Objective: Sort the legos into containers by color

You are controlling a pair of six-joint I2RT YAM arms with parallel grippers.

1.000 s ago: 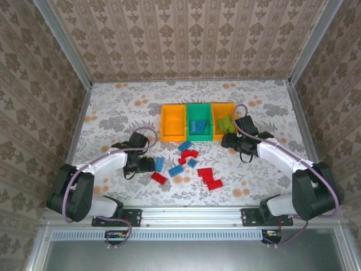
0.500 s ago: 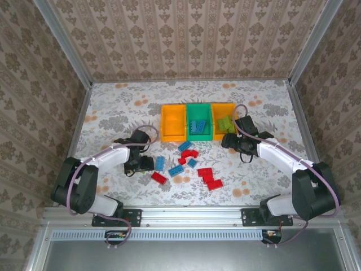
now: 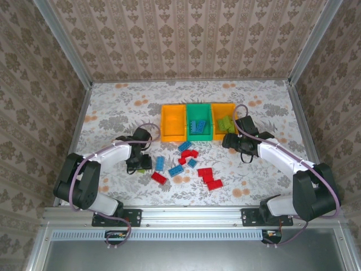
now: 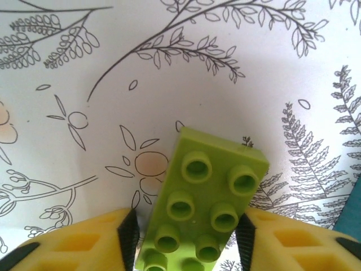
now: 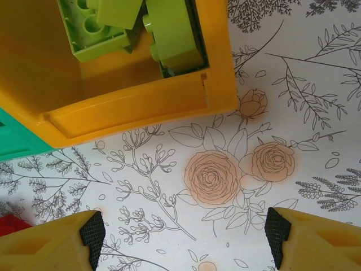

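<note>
A lime green lego [image 4: 206, 206] lies studs up on the flowered table. My left gripper [image 4: 187, 243] is closing on it, with a black pad by each long side. From above, that gripper [image 3: 138, 164] is left of the loose pile. Red legos [image 3: 208, 178] and blue legos [image 3: 175, 170] lie scattered at the table's middle. The containers stand in a row: an orange bin [image 3: 173, 122], a green bin [image 3: 189, 121] holding blue legos [image 3: 197, 125], and an orange bin [image 3: 223, 106] holding lime legos [image 3: 225, 122]. My right gripper [image 3: 233, 141] is open just in front of that bin [image 5: 141, 101].
Metal rails and patterned walls close in the table on all sides. A corner of the green bin [image 5: 14, 141] and a red lego [image 5: 8, 223] lie left of the right gripper [image 5: 185, 232]. Bare flowered table stretches on the far left and the far right.
The left gripper has drawn back a little to the left of the pile and its jaws are closing on the lime green lego. The right arm has stayed put.
</note>
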